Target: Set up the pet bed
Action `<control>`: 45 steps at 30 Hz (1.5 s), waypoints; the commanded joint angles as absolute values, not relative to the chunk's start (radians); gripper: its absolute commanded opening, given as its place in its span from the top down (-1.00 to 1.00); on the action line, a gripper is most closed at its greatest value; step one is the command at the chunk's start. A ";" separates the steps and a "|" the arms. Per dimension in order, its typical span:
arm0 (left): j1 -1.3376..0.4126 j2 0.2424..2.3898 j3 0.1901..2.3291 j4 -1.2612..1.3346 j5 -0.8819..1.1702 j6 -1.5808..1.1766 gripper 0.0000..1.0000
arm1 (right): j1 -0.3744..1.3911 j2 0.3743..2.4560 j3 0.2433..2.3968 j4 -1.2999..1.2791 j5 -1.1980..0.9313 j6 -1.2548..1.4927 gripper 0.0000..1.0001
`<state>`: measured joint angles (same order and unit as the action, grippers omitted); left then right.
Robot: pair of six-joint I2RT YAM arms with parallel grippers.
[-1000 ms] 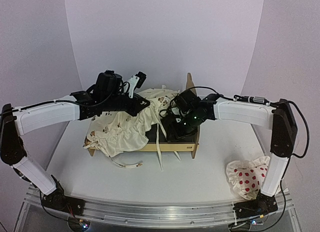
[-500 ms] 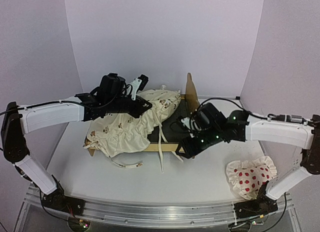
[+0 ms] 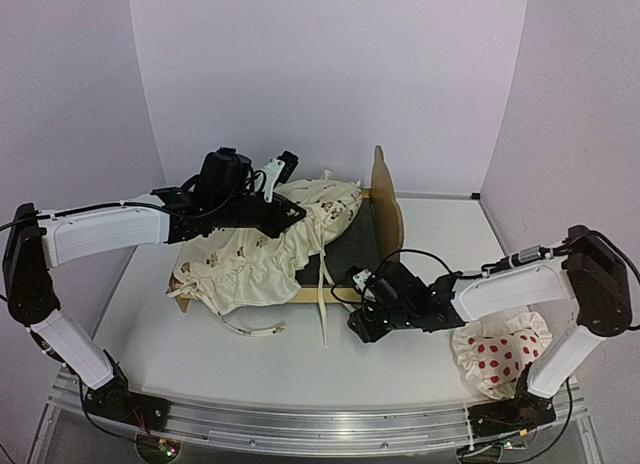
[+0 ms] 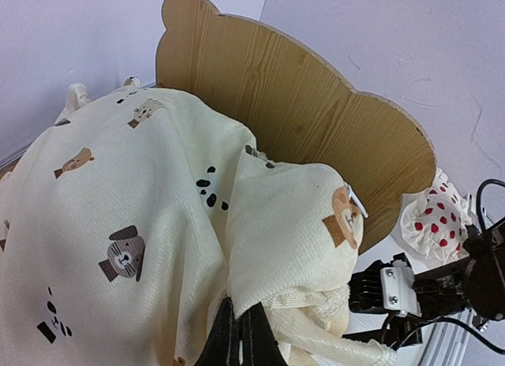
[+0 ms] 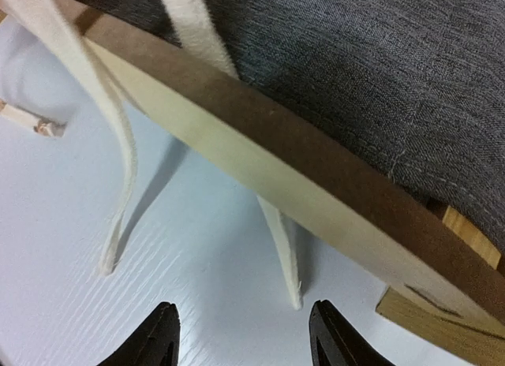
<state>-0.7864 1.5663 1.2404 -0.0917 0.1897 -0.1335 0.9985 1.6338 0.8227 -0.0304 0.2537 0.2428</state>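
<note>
The pet bed (image 3: pixel 372 246) is a light plywood frame with a tall scalloped headboard (image 4: pixel 316 113) and a dark grey felt base (image 5: pixel 379 66). A cream cover with animal prints (image 3: pixel 250 252) is heaped over its left part, and its ties (image 3: pixel 321 302) hang over the near rail (image 5: pixel 260 177). My left gripper (image 4: pixel 239 328) is shut on a fold of the cover (image 4: pixel 284 224) above the bed. My right gripper (image 5: pixel 245 336) is open and low over the table, just in front of the near rail. One tie end (image 5: pixel 290 263) lies between its fingers, ungripped.
A white pillow with red dots (image 3: pixel 500 352) lies on the table at the near right, beside the right arm. A loose cream tie (image 3: pixel 250 331) trails on the table in front of the bed's left end. Flat lilac walls close off the back.
My right arm has pulled back off the bed and dropped to the table in front of the near rail, its jaws narrowing slightly. The left gripper kept its hold and hardly moved.
</note>
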 commanded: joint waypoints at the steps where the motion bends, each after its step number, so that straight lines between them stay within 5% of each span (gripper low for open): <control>1: -0.779 1.568 1.238 -0.076 0.196 -0.150 1.00 | 1.002 1.708 0.837 0.105 0.380 0.188 -0.15; 13: -0.779 1.571 1.251 -0.101 0.199 -0.149 1.00 | 1.000 1.845 0.835 0.207 0.421 0.165 -0.02; 25: -0.779 1.576 1.258 -0.101 0.232 -0.176 1.00 | 1.000 1.804 0.742 0.223 0.381 0.197 0.99; 45: -0.833 1.904 1.445 0.046 0.396 -0.367 1.00 | 1.001 1.501 0.595 -0.168 0.179 0.473 1.00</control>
